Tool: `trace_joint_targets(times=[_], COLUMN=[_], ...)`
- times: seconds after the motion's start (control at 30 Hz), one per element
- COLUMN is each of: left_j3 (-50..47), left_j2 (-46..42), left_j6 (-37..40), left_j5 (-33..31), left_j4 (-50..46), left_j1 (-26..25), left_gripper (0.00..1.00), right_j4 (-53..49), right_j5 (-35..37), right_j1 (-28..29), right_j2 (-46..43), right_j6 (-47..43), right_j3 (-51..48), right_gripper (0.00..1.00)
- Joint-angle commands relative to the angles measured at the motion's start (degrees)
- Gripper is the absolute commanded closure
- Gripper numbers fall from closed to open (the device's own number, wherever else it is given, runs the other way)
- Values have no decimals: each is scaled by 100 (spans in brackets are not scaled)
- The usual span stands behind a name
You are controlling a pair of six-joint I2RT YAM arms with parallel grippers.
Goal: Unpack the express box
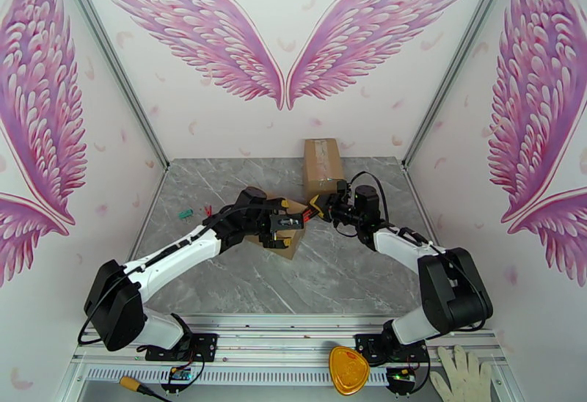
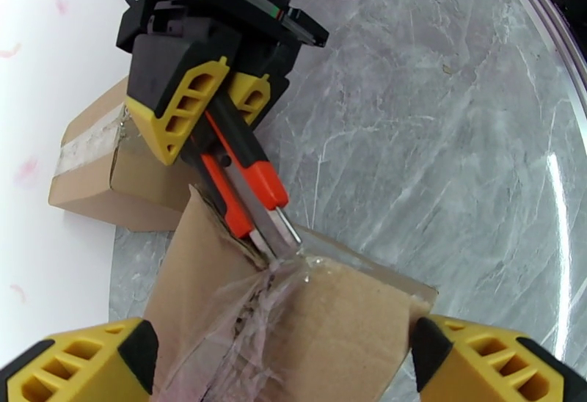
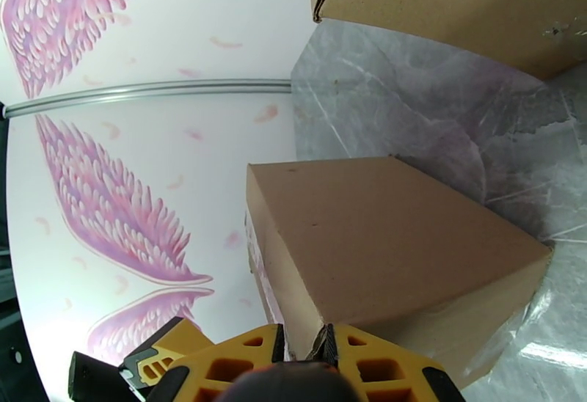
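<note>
Express box (image 2: 308,330) mid-desk: light, stiff cardboard, slick taped seam. Left gripper (image 2: 282,367) spread, flanking box walls; right gripper (image 2: 213,114) pinching utility knife (image 2: 253,194) at seam.

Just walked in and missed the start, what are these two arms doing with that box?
They are opening a taped cardboard box on the grey table. The right gripper is closed on an orange box cutter, its blade at the taped seam on the right edge. The left gripper is open, its fingers on either side of the box. A second box sits at the back of the table.
</note>
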Motion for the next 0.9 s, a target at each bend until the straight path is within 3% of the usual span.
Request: trace_joint_targets(times=[0.0, 0.17, 0.57, 0.87], left_j3=[-143, -509, -59, 35], left_j2=[261, 188, 307, 731], left_j6=[142, 5, 603, 1056], left_j5=[-382, -519, -99, -476], left_j4=[175, 853, -668, -557], left_j1=[135, 344, 262, 157], left_gripper=[4, 4, 4, 3], right_j4=[20, -86, -930, -862], right_j5=[-346, -544, -714, -660], right_j1=[54, 54, 14, 17], right_j2=[114, 132, 150, 217], right_j6=[-3, 73, -340, -271], right_j3=[87, 35, 396, 410], right_gripper=[100, 100, 100, 100])
